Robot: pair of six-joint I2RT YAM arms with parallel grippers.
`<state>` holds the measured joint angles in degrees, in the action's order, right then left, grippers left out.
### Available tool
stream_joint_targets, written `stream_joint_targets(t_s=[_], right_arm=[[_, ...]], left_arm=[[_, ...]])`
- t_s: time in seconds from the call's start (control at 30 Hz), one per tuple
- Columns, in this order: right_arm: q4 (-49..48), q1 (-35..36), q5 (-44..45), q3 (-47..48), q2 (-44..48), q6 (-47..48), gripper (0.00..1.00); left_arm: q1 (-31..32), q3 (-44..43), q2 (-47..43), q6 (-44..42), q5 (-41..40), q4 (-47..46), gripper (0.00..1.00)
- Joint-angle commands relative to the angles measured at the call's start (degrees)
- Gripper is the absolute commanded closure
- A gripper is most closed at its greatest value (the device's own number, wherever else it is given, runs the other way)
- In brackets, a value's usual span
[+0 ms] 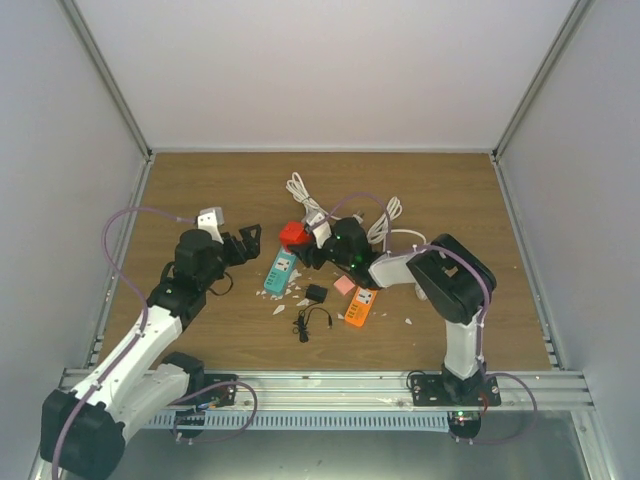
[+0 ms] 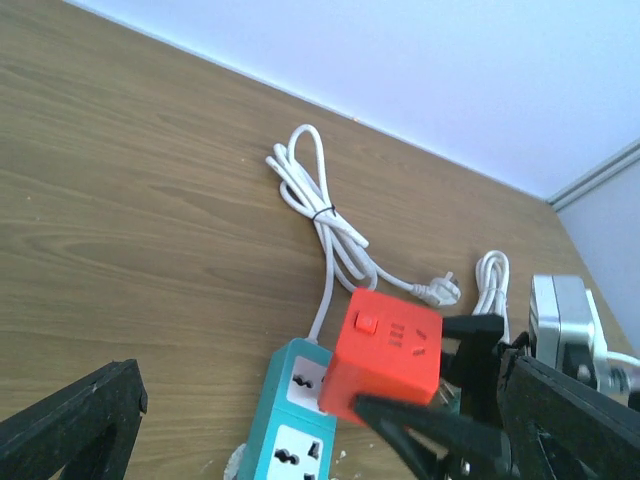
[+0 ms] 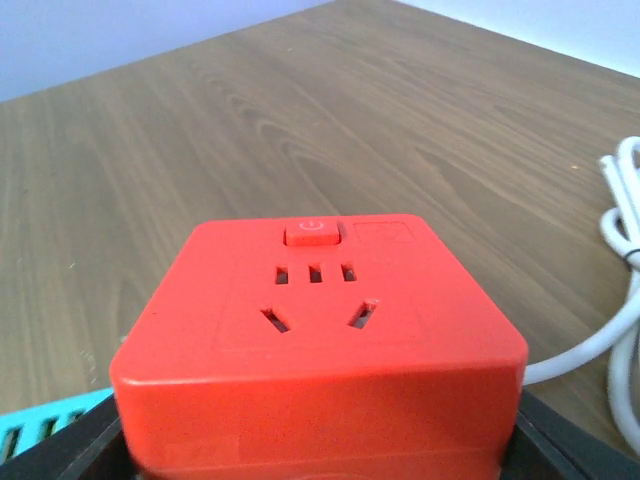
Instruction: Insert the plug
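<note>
Red plug cube (image 3: pixel 318 340) filled the right wrist view, its power button and one face of socket holes turned toward the lens. The right gripper (image 3: pixel 320 462) was clamped on it, a black finger (image 3: pixel 60 455) at each lower corner. Only a sliver of the teal power strip (image 3: pixel 35 435) showed there.

The left wrist view gave what that close look hid. The cube was held tilted at the far end of the teal strip, over its first outlet, though whether its pins were seated could not be told. The left gripper (image 2: pixel 245 395) hung with its fingers spread wide apart, holding nothing, near the strip.

The top view alone took in the whole table (image 1: pixel 200 330):
- One red cube.
- Two power strips, the teal one and an orange power strip (image 1: pixel 361 307).
- Two bundled white cables (image 1: pixel 300 190), one behind the cube and one to its right.
- One small black adapter (image 1: pixel 316 293) with a thin black lead.
- One pink piece (image 1: pixel 344 285).
- Several white scraps near the teal strip, too small to count.
</note>
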<state>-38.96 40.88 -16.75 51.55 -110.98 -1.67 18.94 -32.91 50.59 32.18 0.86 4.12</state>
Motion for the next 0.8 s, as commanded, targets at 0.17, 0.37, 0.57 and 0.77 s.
stream_joint_targets(t_s=[0.17,0.37,0.57,0.77], right_arm=[[-11.09,-1.71,-2.65,6.01,-6.05,-6.47,1.0],[-12.55,-2.39,-7.59,7.99,-9.0,-7.35,0.99],[-12.85,-2.52,-10.41,8.38,-10.75,-7.62,0.99],[-13.95,-2.57,-12.69,7.99,-12.52,-8.33,1.0]], left_arm=[[-2.41,1.82,1.68,0.61,6.07,-7.33,0.01],[-3.15,1.77,3.93,0.25,7.33,-8.86,0.01],[-3.86,1.98,4.66,0.08,8.06,-10.12,0.01],[-4.17,2.06,5.94,0.14,8.81,-10.97,0.01]])
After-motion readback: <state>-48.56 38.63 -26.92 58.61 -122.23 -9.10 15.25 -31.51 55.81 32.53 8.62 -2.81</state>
